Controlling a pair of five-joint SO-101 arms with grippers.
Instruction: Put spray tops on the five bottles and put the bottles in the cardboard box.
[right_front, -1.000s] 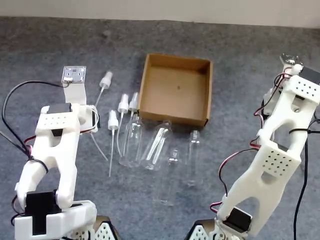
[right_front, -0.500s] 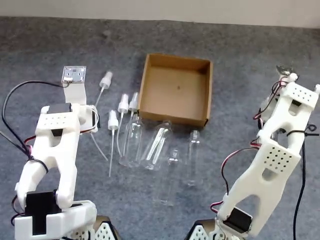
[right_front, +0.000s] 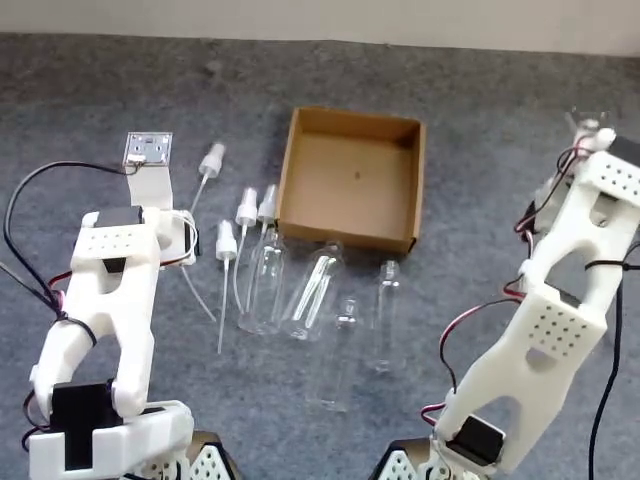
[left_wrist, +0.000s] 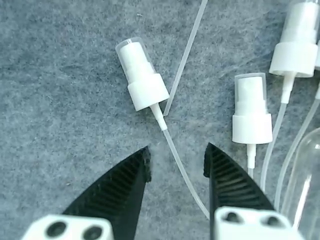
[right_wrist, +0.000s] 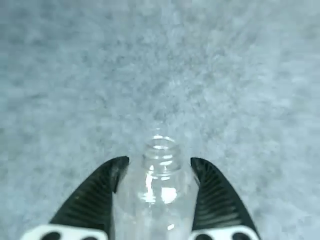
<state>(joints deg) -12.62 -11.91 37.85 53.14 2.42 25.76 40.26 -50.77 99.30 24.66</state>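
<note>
While its two black fingers press against either side of a clear bottle (right_wrist: 159, 192), the right gripper (right_wrist: 160, 167) holds it clamped. The open neck points away from the wrist, above grey carpet (right_wrist: 225, 75). The bottle's lower body is cut off by the picture's edge.

The left gripper (left_wrist: 176, 150) is spread open, a finger on either side of the thin dip tube of a spray top (left_wrist: 143, 82) lying on the carpet. Whether they touch the tube is hard to tell. Near it lies a second spray top (left_wrist: 251, 120), and a third spray top (left_wrist: 297, 45) is cut off at the edge.

From above, four lying bottles (right_front: 315, 285) rest on their sides just in front of the open cardboard box (right_front: 345, 228); being clear, their outlines are hard to make out against the carpet. A cluster of spray tops (right_front: 246, 208) lies between the box and the left arm (right_front: 110, 290). The right arm (right_front: 560, 300) stands well apart from the box.
</note>
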